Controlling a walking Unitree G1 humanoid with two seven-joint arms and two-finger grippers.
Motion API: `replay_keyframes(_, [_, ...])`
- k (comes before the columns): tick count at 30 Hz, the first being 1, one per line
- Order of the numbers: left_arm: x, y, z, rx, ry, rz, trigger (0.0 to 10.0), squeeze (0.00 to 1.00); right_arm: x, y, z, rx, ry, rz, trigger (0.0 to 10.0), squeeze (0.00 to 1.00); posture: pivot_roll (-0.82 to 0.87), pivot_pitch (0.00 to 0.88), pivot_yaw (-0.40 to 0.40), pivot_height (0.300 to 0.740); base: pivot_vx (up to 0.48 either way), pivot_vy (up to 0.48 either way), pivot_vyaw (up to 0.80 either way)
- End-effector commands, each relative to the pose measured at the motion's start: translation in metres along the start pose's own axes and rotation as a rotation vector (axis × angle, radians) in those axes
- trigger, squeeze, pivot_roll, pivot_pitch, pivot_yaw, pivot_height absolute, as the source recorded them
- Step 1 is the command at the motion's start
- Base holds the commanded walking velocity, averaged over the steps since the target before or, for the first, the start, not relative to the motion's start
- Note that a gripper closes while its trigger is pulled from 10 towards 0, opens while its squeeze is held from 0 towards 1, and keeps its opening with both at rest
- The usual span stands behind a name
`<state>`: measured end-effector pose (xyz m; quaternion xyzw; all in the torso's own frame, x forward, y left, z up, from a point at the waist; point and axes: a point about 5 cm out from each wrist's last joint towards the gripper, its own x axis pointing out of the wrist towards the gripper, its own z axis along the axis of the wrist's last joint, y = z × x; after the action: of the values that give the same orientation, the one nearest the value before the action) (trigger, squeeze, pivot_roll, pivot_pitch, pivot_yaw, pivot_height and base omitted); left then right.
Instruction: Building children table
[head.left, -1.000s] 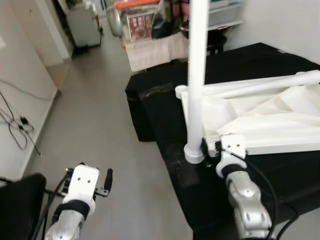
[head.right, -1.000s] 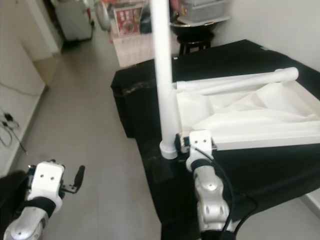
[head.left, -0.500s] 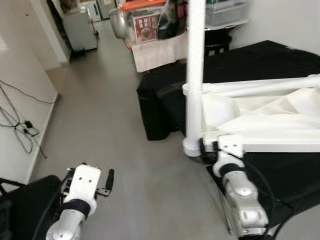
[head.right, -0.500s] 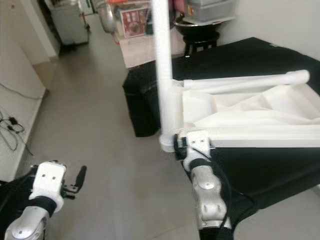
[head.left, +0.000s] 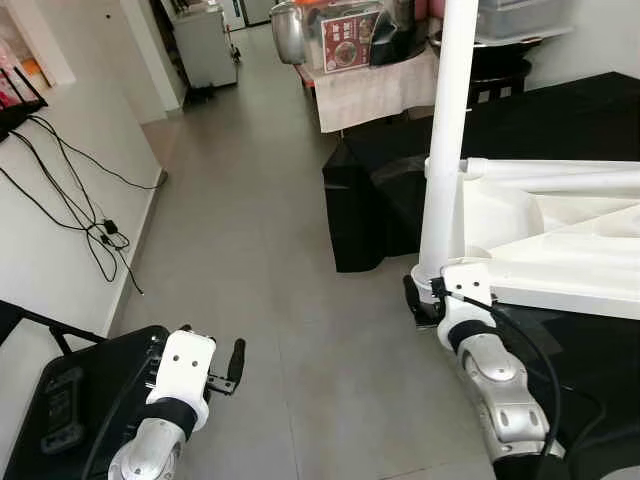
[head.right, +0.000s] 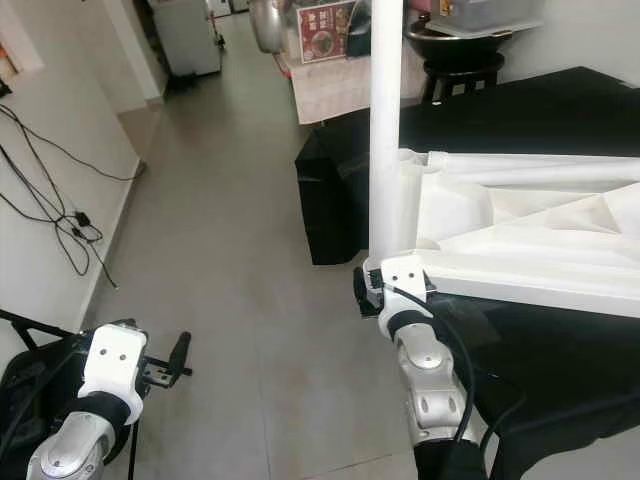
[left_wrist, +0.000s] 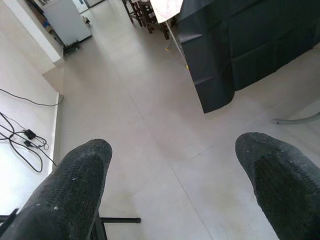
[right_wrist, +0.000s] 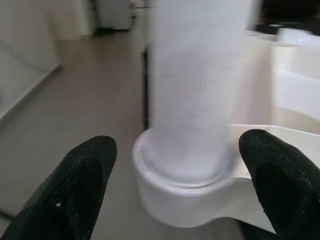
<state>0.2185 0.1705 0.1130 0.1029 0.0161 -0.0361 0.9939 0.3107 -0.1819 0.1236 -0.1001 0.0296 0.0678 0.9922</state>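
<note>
Head views: bright, even daylight-like illumination, no hard shadows on the grey floor (head.left: 290, 300). Floor tiles carry a soft sheen, brightest toward the far corridor. White table leg (head.left: 445, 140) and white table frame (head.right: 520, 250) near clipping; surface detail on them washed out. Black cloth (head.right: 560, 110) reads as near-uniform dark, folds barely resolved. Both head views sharp, slight wide-angle bowing at the edges.

Left wrist view: well lit; floor in focus, black fingers (left_wrist: 75, 185) in the foreground soft but texture visible.

Right wrist view: white leg (right_wrist: 195, 90) blurred and overexposed at close range; fingers (right_wrist: 80, 185) and the background also soft.
</note>
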Motion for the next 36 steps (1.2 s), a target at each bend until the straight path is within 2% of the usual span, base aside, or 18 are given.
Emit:
replay_keyframes(1, [-0.002, 0.000, -0.001, -0.002, 0.000, -0.004, 10.0, 0.00, -0.003, 0.016, 0.001, -0.009, -0.003, 0.122, 10.0, 0.00, -0.05, 0.056, 0.106, 0.740, 0.000, 0.000, 0.00])
replay_keyframes(7, [-0.002, -0.001, -0.002, -0.013, 0.000, -0.005, 10.0, 0.00, -0.005, 0.017, 0.005, -0.007, -0.020, 0.154, 10.0, 0.00, -0.07, 0.061, 0.100, 0.740, 0.000, 0.000, 0.00])
replay_keyframes(9, [-0.003, -0.001, -0.002, -0.015, 0.000, -0.006, 10.0, 0.00, -0.007, 0.018, 0.005, 0.011, -0.018, 0.189, 10.0, 0.00, -0.07, 0.061, 0.101, 0.740, 0.000, 0.000, 0.00])
replay_keyframes(11, [-0.003, -0.001, -0.002, -0.023, 0.001, -0.014, 10.0, 0.00, -0.017, 0.022, 0.006, 0.044, -0.027, 0.304, 10.0, 0.00, -0.07, 0.064, 0.106, 0.740, 0.000, 0.000, 0.00])
replay_keyframes(13, [-0.003, -0.001, -0.002, -0.025, 0.001, -0.017, 10.0, 0.00, -0.019, 0.023, 0.006, 0.051, -0.030, 0.331, 10.0, 0.00, -0.07, 0.064, 0.106, 0.740, 0.000, 0.000, 0.00])
replay_keyframes(15, [-0.004, 0.000, -0.002, -0.034, 0.001, -0.024, 10.0, 0.00, -0.038, 0.037, 0.011, 0.066, -0.036, 0.580, 10.0, 0.00, -0.08, 0.072, 0.115, 0.740, 0.000, 0.000, 0.00])
replay_keyframes(16, [-0.004, 0.000, -0.002, -0.034, 0.001, -0.024, 10.0, 0.00, -0.038, 0.037, 0.011, 0.066, -0.036, 0.580, 10.0, 0.00, -0.08, 0.072, 0.115, 0.740, 0.000, 0.000, 0.00])
replay_keyframes(17, [-0.004, 0.000, -0.003, -0.037, 0.000, -0.026, 10.0, 0.00, -0.046, 0.042, 0.014, 0.071, -0.036, 0.676, 10.0, 0.00, -0.08, 0.072, 0.115, 0.740, 0.000, 0.000, 0.00])
replay_keyframes(18, [-0.004, 0.000, -0.003, -0.037, 0.000, -0.026, 10.0, 0.00, -0.046, 0.042, 0.014, 0.071, -0.036, 0.676, 10.0, 0.00, -0.08, 0.072, 0.115, 0.740, 0.000, 0.000, 0.00])
replay_keyframes(19, [-0.004, 0.000, -0.003, -0.040, 0.000, -0.028, 10.0, 0.00, -0.056, 0.048, 0.019, 0.075, -0.050, 0.791, 10.0, 0.00, -0.08, 0.074, 0.114, 0.740, 0.000, 0.000, 0.00])
replay_keyframes(20, [-0.004, 0.000, -0.003, -0.040, 0.000, -0.028, 10.0, 0.00, -0.056, 0.048, 0.019, 0.075, -0.050, 0.791, 10.0, 0.00, -0.08, 0.074, 0.114, 0.740, 0.000, 0.000, 0.00])
replay_keyframes(22, [-0.005, 0.001, -0.003, -0.042, 0.000, -0.030, 10.0, 0.00, -0.062, 0.053, 0.023, 0.082, -0.060, 0.872, 10.0, 0.00, -0.08, 0.076, 0.115, 0.740, 0.000, 0.000, 0.00])
replay_keyframes(26, [-0.006, 0.002, -0.002, -0.040, 0.001, -0.031, 10.0, 0.00, -0.075, 0.077, 0.034, 0.127, -0.085, 1.093, 10.0, 0.00, -0.06, 0.075, 0.124, 0.740, 0.000, 0.000, 0.00])
replay_keyframes(31, [-0.006, 0.002, -0.002, -0.040, 0.002, -0.030, 10.0, 0.00, -0.077, 0.081, 0.036, 0.131, -0.087, 1.133, 10.0, 0.00, -0.06, 0.073, 0.126, 0.740, 0.000, 0.000, 0.00])
replay_keyframes(33, [-0.006, 0.003, -0.002, -0.038, 0.003, -0.033, 10.0, 0.00, -0.072, 0.086, 0.038, 0.105, -0.095, 1.129, 10.0, 0.00, -0.05, 0.068, 0.133, 0.740, 0.000, 0.000, 0.00])
replay_keyframes(34, [-0.006, 0.003, -0.002, -0.033, 0.005, -0.036, 10.0, 0.00, -0.058, 0.094, 0.040, 0.074, -0.102, 1.063, 10.0, 0.00, -0.03, 0.065, 0.135, 0.740, 0.000, 0.000, 0.00])
replay_keyframes(35, [-0.006, 0.003, -0.002, -0.033, 0.005, -0.036, 10.0, 0.00, -0.058, 0.094, 0.040, 0.074, -0.102, 1.063, 10.0, 0.00, -0.03, 0.065, 0.135, 0.740, 0.000, 0.000, 0.00])
replay_keyframes(36, [-0.006, 0.003, -0.002, -0.030, 0.006, -0.038, 10.0, 0.00, -0.048, 0.100, 0.043, 0.051, -0.107, 1.016, 10.0, 0.00, -0.02, 0.066, 0.132, 0.740, 0.000, 0.000, 0.00])
